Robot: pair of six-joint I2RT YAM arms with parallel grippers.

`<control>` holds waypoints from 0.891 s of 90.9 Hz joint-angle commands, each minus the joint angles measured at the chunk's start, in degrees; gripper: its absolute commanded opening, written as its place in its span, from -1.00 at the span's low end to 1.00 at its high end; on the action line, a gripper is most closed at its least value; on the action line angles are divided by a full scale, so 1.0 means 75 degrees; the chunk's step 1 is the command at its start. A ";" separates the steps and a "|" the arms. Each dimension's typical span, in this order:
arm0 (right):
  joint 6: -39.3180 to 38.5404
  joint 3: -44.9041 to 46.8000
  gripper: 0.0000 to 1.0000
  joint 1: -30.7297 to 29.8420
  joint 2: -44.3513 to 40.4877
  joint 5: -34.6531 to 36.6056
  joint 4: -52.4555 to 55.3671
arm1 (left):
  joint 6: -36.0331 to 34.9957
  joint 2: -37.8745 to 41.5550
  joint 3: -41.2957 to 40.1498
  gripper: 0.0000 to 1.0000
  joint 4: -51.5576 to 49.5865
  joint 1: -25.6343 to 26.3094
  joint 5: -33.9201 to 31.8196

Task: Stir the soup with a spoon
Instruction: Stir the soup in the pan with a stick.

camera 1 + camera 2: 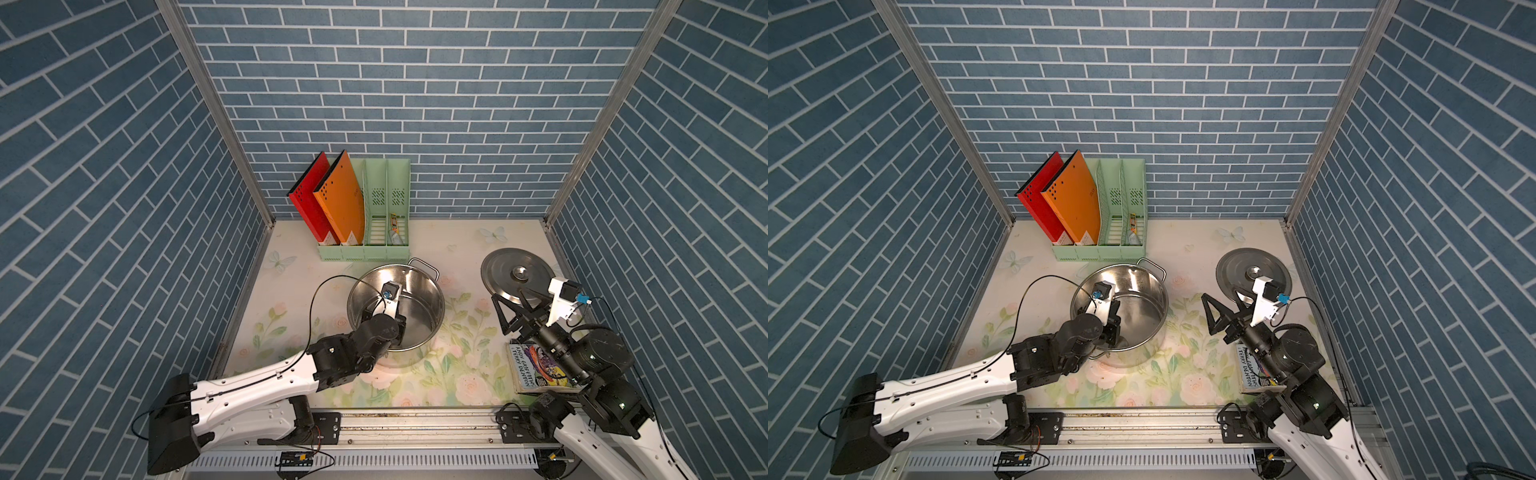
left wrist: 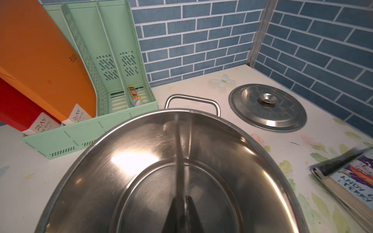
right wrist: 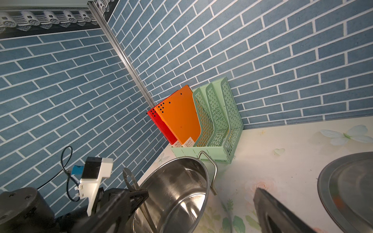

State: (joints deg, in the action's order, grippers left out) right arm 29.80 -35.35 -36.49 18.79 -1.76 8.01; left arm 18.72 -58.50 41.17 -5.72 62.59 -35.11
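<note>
Nearest me, by the front edge of the floral-printed tabletop (image 1: 415, 374), an illustrated paperback book (image 1: 525, 370) lies flat, partly under my right arm.

A little farther in, my left gripper (image 2: 181, 198) reaches over the wide round stainless-steel pot (image 1: 419, 299) from its near side. Its jaws are pinched tight on the long slim grey metal spoon (image 2: 178, 161). In the left wrist view the spoon's shaft shows blurred, running from my fingertips across the pot's floor towards the far wall. In the right wrist view the handle's end with the oval hole sticks up above my fingers, and the shaft slants down into the pot.

My right gripper (image 1: 517, 309) hangs above the table between the pot and the round steel lid (image 1: 507, 266). Its jaws are spread wide and grip nothing.

The lid lies flat, knob up, beyond that hand and well apart from the pot.

Farthest off, a mint-green plastic file rack (image 1: 386, 199) stands against the blue brick-patterned back wall (image 1: 415, 83), just behind the pot's far handle. A red folder (image 1: 307, 199) and an orange folder (image 1: 340, 195) lean in two of its slots, side by side.
</note>
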 commanded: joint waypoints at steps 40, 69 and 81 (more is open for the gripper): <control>0.0140 -0.0229 0.99 -0.0032 -0.0279 0.0139 0.0162 | -0.1373 -0.1269 0.0613 -1.00 0.1414 -0.2456 0.0589; 0.0151 -0.0343 0.99 -0.0031 -0.0496 0.0279 0.0467 | -0.1718 -0.2768 0.1672 -1.00 0.2835 -0.2456 0.2239; 0.0151 -0.0383 0.99 -0.0027 -0.0575 0.0337 0.0578 | -0.1751 -0.3088 0.1826 -1.00 0.3196 -0.2271 0.2722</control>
State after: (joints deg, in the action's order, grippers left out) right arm 29.82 -36.53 -36.49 15.66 -0.32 11.40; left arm 6.72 -80.25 53.17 13.06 44.56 -20.10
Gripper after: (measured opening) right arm 0.996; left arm 0.081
